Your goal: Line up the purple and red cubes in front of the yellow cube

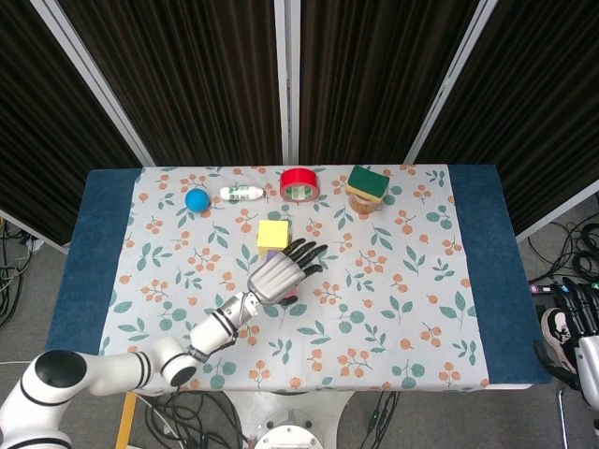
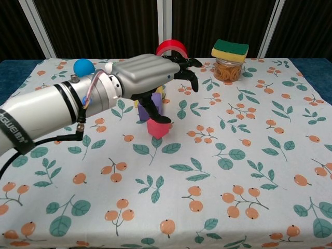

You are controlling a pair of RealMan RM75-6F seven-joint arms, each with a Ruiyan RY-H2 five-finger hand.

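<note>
Dark curtains back the floral tabletop. My left robot hand hovers, fingers spread, empty, over the red cube, centre frame, below the purple cube and yellow cube. I judge placement done; next, lift clear.

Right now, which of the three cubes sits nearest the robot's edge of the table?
The red cube; the purple cube lies behind it and the yellow cube farthest back, beyond the raised left hand.
</note>
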